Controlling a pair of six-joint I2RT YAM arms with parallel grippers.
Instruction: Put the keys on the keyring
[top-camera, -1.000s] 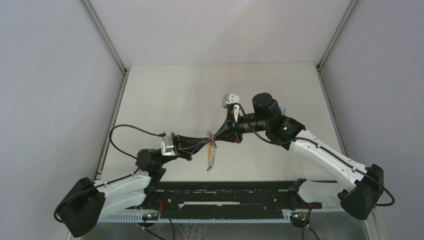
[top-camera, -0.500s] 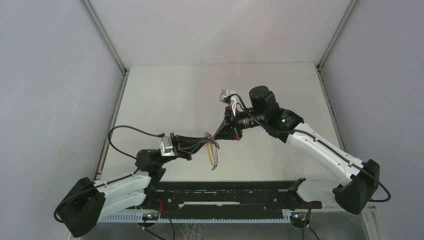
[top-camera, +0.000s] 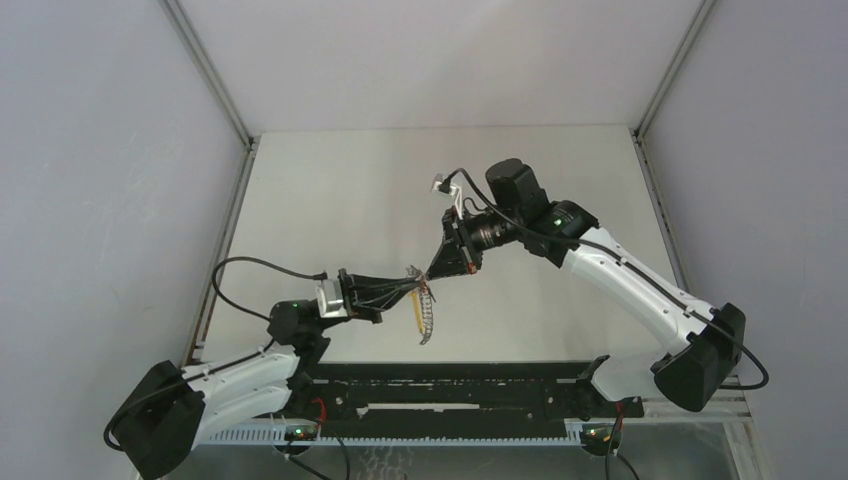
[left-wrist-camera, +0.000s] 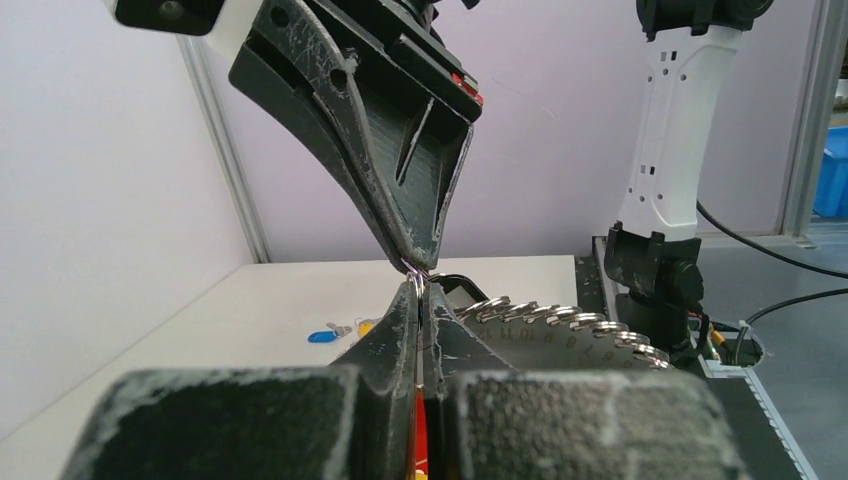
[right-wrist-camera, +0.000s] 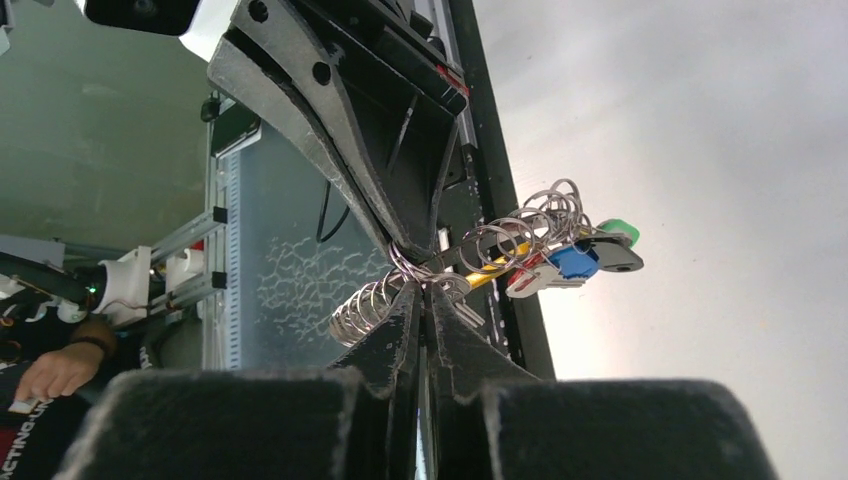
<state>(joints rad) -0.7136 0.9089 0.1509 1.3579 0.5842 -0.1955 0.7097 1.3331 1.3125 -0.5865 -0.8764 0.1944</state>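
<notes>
My left gripper (top-camera: 414, 281) is shut on the keyring (top-camera: 425, 316), a chain of thin metal rings with a yellow section that hangs below it above the table. In the left wrist view a red piece (left-wrist-camera: 418, 440) sits between its shut fingers and the rings (left-wrist-camera: 560, 318) run off to the right. My right gripper (top-camera: 432, 274) meets it tip to tip from the upper right. In the right wrist view its fingers (right-wrist-camera: 400, 330) are shut on the thin metal rings (right-wrist-camera: 500, 240). Red, blue, green and black pieces (right-wrist-camera: 575, 262) hang there.
Two loose keys, one with a blue head (left-wrist-camera: 322, 336) and one with a yellow head (left-wrist-camera: 365, 326), lie on the white table (top-camera: 340, 200) beyond the grippers. Grey walls close in the left, right and back. The black rail (top-camera: 450, 385) runs along the near edge.
My right arm has swung its wrist left and turned it, its tip staying at the left gripper's tip. The hanging chain has swayed slightly. The left arm has barely moved.
</notes>
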